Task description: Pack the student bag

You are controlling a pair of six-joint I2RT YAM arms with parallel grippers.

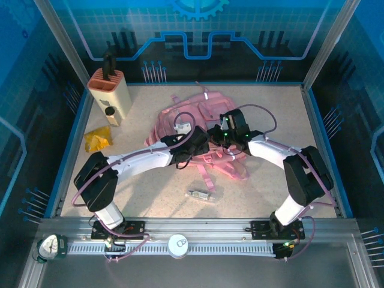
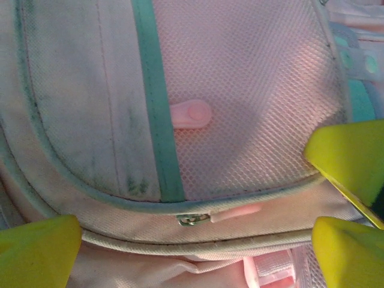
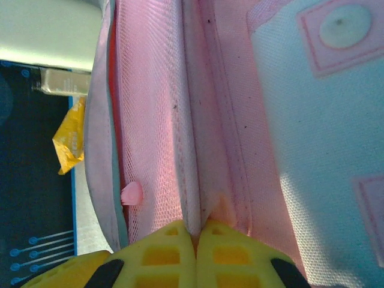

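The student bag [image 1: 192,117], a soft pink backpack, lies flat in the middle of the table, its straps trailing toward me. My left gripper [image 1: 202,140] hovers open over its near edge. In the left wrist view the yellow fingers [image 2: 37,252] stand wide on either side of a metal zip slider [image 2: 193,219] with a pink pull tab, touching nothing. My right gripper [image 1: 227,128] is near the bag's middle. Its fingers [image 3: 162,258] are shut on a raised fold of the pink fabric [image 3: 193,198] beside a mesh pocket.
A beige box-shaped holder [image 1: 110,90] with an orange-red top stands at the back left. A small yellow packet [image 1: 98,138] lies just in front of it. A small grey item [image 1: 201,194] rests on the table near the straps. Blue walls border the table.
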